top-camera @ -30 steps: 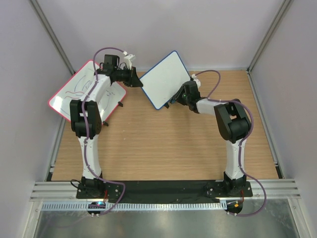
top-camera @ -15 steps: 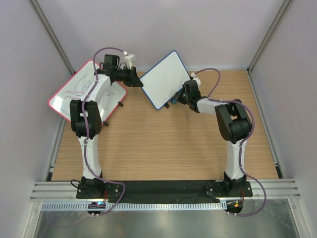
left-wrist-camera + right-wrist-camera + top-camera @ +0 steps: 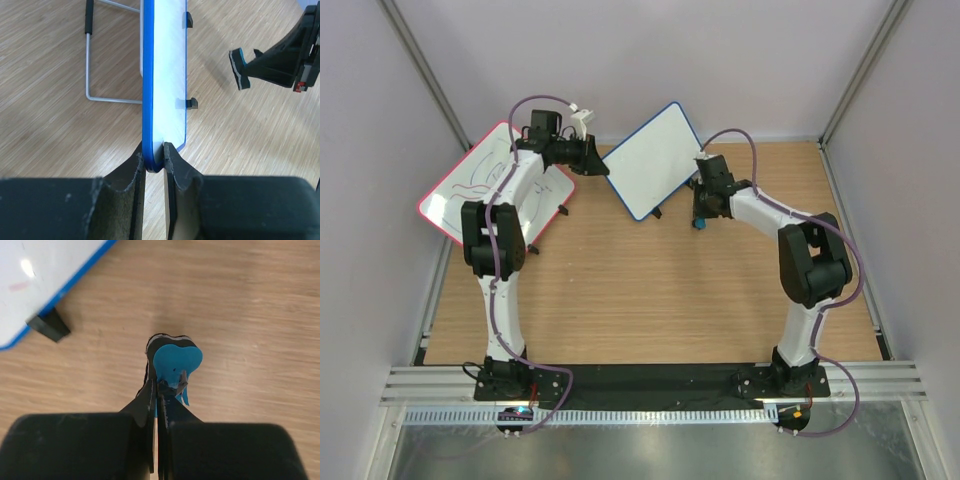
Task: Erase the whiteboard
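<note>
At the whiteboard's left corner, left gripper: jaws nearly closed, pinching the dark blue frame edge between both pads. Board sits tilted at the back of the desk, its white face turned toward my right arm. Two small black feet stick out from that face's frame. A wire stand shows behind the board.

Right of the whiteboard, just off its lower corner and not touching it, right gripper: jaws closed tight on a small blue eraser with a black pad, pointing down at the wood. Cannot tell whether the eraser touches the desk.

Faint pink smear on the board face near that corner. Left of the whiteboard leans a red-framed board with scribbles.
</note>
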`<state>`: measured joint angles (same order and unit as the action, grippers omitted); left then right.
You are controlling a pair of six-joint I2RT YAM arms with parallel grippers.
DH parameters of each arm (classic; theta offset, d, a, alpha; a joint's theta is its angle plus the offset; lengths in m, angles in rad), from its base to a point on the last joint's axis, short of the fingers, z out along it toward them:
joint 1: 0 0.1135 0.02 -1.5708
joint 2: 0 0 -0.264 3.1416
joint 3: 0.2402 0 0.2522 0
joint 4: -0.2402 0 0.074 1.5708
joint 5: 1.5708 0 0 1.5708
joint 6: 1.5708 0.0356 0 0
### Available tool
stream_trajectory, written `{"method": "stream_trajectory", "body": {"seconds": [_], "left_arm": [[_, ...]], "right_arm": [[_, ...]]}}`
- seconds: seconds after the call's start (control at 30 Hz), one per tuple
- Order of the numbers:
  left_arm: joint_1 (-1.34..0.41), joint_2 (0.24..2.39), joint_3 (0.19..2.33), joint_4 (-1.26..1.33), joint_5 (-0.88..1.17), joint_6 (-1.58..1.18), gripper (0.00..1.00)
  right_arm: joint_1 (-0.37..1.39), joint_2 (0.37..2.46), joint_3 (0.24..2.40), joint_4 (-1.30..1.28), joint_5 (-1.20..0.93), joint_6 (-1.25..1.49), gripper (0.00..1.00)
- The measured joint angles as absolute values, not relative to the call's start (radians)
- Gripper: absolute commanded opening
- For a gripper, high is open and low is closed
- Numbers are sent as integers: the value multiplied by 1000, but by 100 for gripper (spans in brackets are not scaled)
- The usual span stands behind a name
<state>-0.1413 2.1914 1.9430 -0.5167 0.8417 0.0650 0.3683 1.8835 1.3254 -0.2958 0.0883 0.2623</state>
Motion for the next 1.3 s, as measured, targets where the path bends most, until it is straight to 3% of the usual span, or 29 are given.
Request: {"method": "stream_trajectory", "body": {"seconds": [0.17,0.27,0.3,0.4,0.5,0.73,0.93,1.07,1.13,1.3], "left_arm": [[-141,2191,1943,-517,842,65,0],[-141,2191,1943,-517,842,66,0],[-141,2191,1943,-517,842,67,0],[-141,2191,1943,-517,842,70,0],[-141,2191,1943,-518,842,73,0],[-142,2191,1945,-521,842,79,0],[-142,2191,1946,-524,842,81,0],[-142,2191,1946,-525,842,83,0],[-142,2191,1946,-525,842,83,0],[-142,2191,1946,-525,842,84,0]], "right_arm": [[417,1893,1404,-528,108,135,1],[475,1917,1437,-612,112,88,26],[491,1927,1443,-633,112,80,41],[531,1945,1454,-683,90,58,62],[540,1944,1464,-704,83,53,73],[504,1942,1469,-706,99,75,74],[459,1976,1478,-704,72,83,66],[444,2009,1478,-704,56,89,49],[444,2018,1477,-704,45,92,48],[444,2020,1477,-704,11,102,31]]}}
